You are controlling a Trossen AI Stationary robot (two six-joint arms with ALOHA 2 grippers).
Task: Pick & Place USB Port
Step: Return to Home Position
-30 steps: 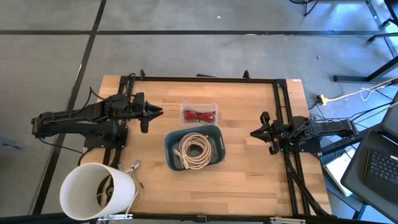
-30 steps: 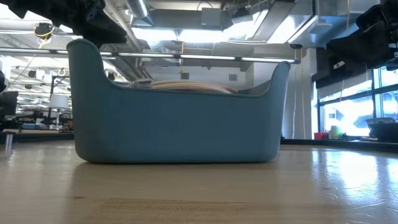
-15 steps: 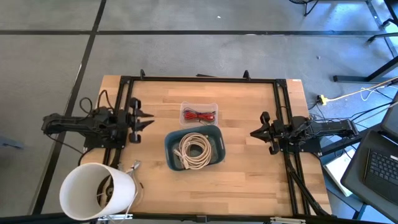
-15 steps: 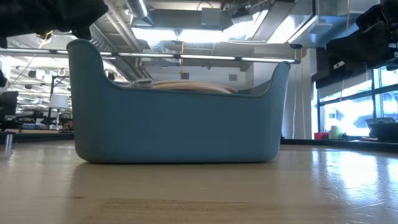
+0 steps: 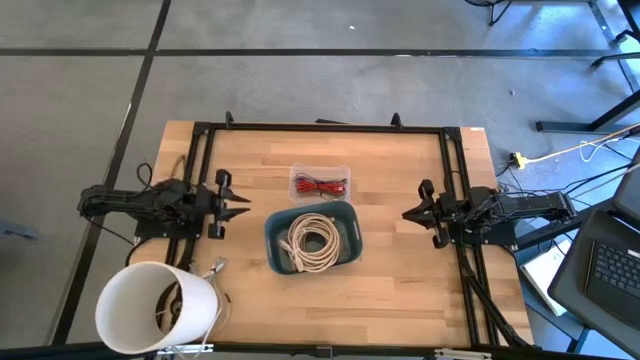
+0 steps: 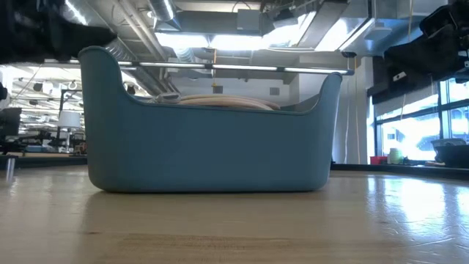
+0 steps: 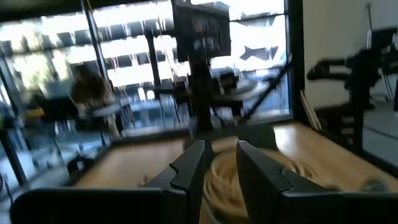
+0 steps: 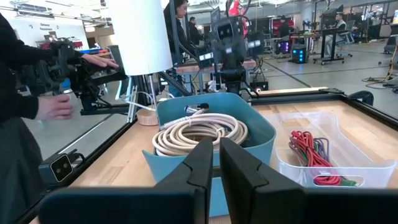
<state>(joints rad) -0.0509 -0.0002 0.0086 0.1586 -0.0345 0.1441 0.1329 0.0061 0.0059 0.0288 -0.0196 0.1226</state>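
A coil of cream cable (image 5: 312,240) lies in a blue bin (image 5: 272,240) at mid-table, with a dark plug (image 8: 200,107) at one end. I cannot make out a USB port by itself. Red cables (image 5: 322,184) lie in a clear tray (image 5: 320,168) just beyond the bin. My left gripper (image 5: 243,207) hovers to the left of the bin, open, pointing at it, with nothing between its fingers (image 7: 189,168). My right gripper (image 5: 405,214) hovers to the right of the bin, shut and holding nothing.
A tall white bucket (image 5: 150,305) stands at the table's near left corner. A black frame (image 5: 320,127) runs along the table's far and side edges. In the right wrist view, a person's hand (image 8: 53,106) shows beyond the table's left side.
My left arm has moved. Its gripper has sunk, shifted a little toward the near edge and rolled about its pointing line, so its fingers now lie side by side. It stays open and holds nothing.
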